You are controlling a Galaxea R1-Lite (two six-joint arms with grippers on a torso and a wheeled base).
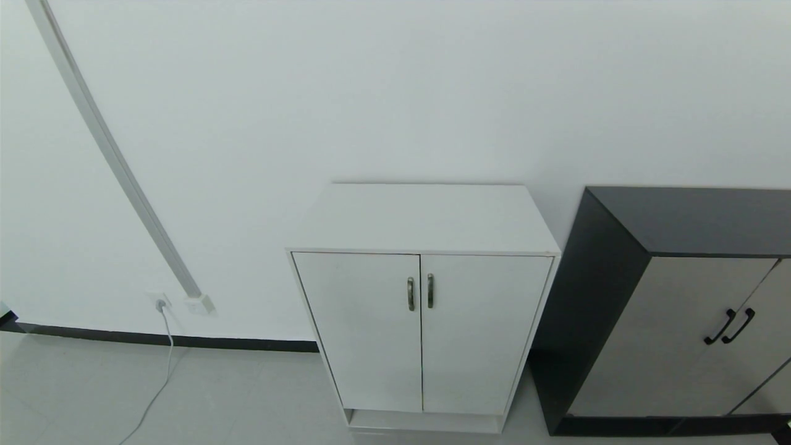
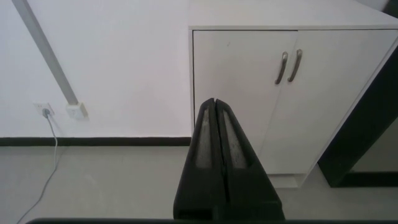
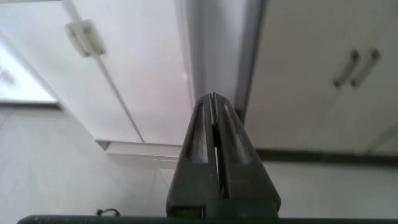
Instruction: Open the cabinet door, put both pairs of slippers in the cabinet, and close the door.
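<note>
Now | white two-door wooden cabinet point(image 1: 422, 334) against wall, doors closed, just beside black-sided cabinet point(image 1: 593, 309) | left end effector point(image 2: 215, 102) closed, empty | right end effector point(image 3: 213, 96) closed, empty | tip: spread fingers first, grip one bronze bar handle point(image 1: 411, 293), pull along hinge arc

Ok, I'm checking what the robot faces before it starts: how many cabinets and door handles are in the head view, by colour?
White cabinet: 1
Black cabinet: 1
Dark metal handles on the white doors: 2
Black handles on the grey doors: 2
Total: 6
</note>
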